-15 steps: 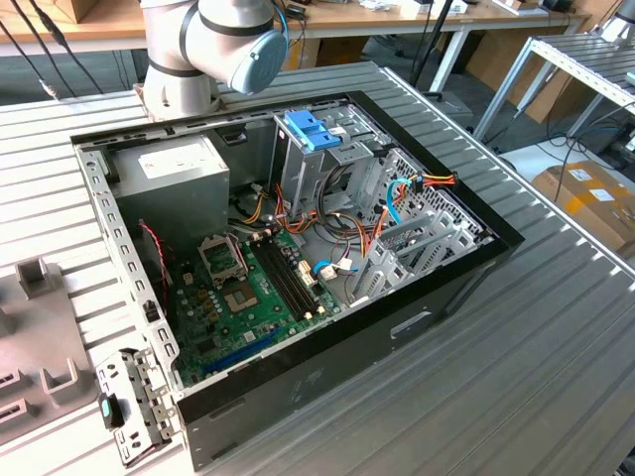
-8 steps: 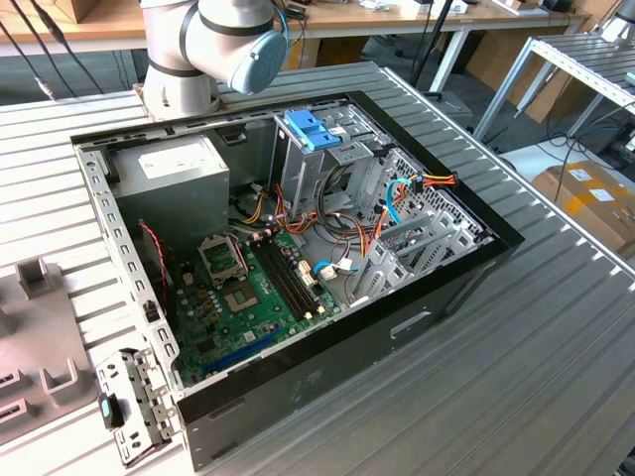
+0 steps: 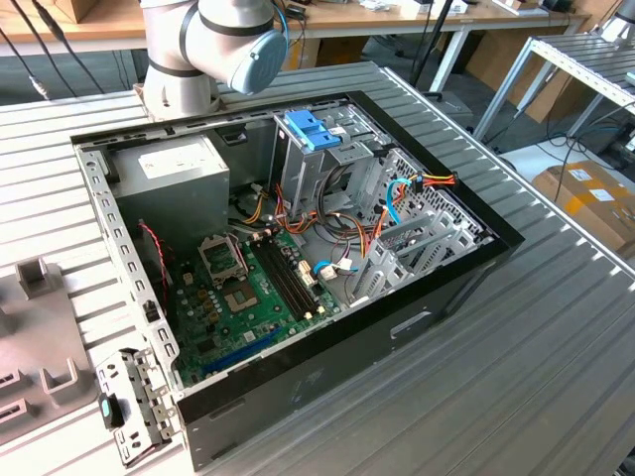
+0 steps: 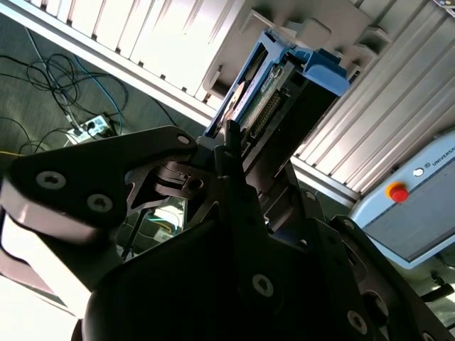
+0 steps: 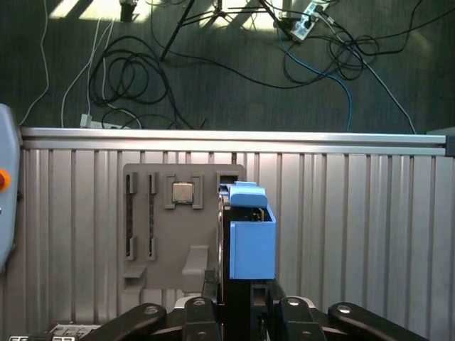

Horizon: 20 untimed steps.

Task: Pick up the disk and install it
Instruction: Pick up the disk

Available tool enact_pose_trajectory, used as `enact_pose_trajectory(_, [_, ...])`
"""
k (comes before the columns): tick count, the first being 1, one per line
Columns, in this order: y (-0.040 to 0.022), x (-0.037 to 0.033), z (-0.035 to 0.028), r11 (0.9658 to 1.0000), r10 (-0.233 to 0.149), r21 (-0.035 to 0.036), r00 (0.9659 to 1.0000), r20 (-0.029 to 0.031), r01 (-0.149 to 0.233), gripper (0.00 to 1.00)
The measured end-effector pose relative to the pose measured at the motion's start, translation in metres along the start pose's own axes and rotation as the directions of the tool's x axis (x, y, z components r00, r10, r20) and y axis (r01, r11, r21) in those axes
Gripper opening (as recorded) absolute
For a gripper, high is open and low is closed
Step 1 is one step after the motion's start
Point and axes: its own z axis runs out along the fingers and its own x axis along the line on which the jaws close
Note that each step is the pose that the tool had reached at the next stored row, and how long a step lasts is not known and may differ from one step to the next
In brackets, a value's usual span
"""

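In both wrist views my gripper (image 5: 238,297) (image 4: 233,153) is shut on the disk (image 5: 250,234), which stands on edge between the black fingers (image 5: 281,309). One blue plastic side rail faces the first wrist view. The second wrist view shows the disk's (image 4: 274,96) dark circuit-board side and a blue rail at its far end. The disk hangs over a grey holder plate (image 5: 153,238) on the ribbed metal table. It does not touch the plate. In the exterior view the open computer case (image 3: 466,273) lies on the table, its drive cage (image 3: 337,164) at the back.
A blue bracket (image 3: 311,129) tops the drive cage and a grey power-supply box (image 3: 174,167) sits beside it. Loose cables (image 3: 382,213) cross the case. The holder plate carries a processor chip (image 5: 183,192). The arm's base (image 3: 193,50) stands behind the case. Cables (image 5: 135,74) lie on the floor.
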Motion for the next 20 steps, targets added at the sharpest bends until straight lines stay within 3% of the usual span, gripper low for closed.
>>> enact_pose_trajectory(5, [-0.0001,0.0,-0.0088,1.0,0.0,-0.0001,1.0,-0.0001,0.0,0.35])
enact_pose_trajectory(11, [-0.002,0.0,-0.0091,1.0,0.0,0.0002,1.0,0.0001,0.0,0.35])
enact_pose_trajectory(13, [-0.008,0.0001,-0.0091,1.0,0.0,0.0,1.0,0.0,0.0,0.35])
enact_pose_trajectory(16, [-0.0236,0.0003,-0.0089,1.0,0.0,0.0,1.0,0.0,0.0,0.35])
enact_pose_trajectory(20, [-0.0352,0.0004,-0.0088,1.0,0.0,0.0,1.0,0.0,0.0,0.35])
